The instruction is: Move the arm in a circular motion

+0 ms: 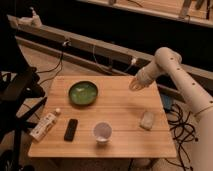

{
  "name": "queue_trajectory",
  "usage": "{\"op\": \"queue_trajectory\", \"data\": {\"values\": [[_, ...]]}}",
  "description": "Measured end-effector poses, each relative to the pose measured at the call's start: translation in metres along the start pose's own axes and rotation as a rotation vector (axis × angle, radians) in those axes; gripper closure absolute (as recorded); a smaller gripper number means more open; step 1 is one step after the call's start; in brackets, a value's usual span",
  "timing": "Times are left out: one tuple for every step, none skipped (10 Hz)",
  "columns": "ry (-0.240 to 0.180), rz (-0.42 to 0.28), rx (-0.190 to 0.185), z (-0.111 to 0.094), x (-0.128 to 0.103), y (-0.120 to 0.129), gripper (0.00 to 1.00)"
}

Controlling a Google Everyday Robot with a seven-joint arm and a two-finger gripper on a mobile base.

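Arm (188, 86): cream-white, jointed, with small dark dots. It rises from the lower right edge of the view to a bent elbow near the top right, then angles down and left to its tip.
Gripper (135, 84): small pale tip of the arm, above the far right part of the wooden table (120, 107), close to the far edge.
Grip state: cannot tell whether it is released or clenched. Nothing is seen in its hold.
Green bowl (83, 93): left of the gripper and slightly nearer the camera, well apart from it.
Pale block (147, 120): nearer the camera than the gripper and just to its right, lying on the table.
White cup (102, 132): nearer the camera and to the gripper's left, by the front edge.
Black remote (71, 129): left of the cup, farther from the gripper.
White bottle (44, 126): lying at the front left corner, the item farthest from the gripper.
Rail (100, 47): behind the gripper, running along the far side of the table, with cables hanging from it.
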Motion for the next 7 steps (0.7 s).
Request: {"op": "queue_trajectory", "data": {"values": [[-0.011,-0.005,0.002,0.006,-0.002,-0.007,1.00],[-0.026,-0.016,-0.005,0.018,-0.010,-0.016,1.00],[-0.040,-0.031,-0.008,0.031,-0.020,-0.029,1.00],[-0.052,-0.044,-0.011,0.046,-0.028,-0.042,1.00],[-0.065,-0.057,-0.010,0.063,-0.035,-0.062,1.00],[-0.074,-0.070,-0.014,0.077,-0.039,-0.079,1.00],[-0.072,-0.075,-0.014,0.086,-0.041,-0.092,0.96]]}}
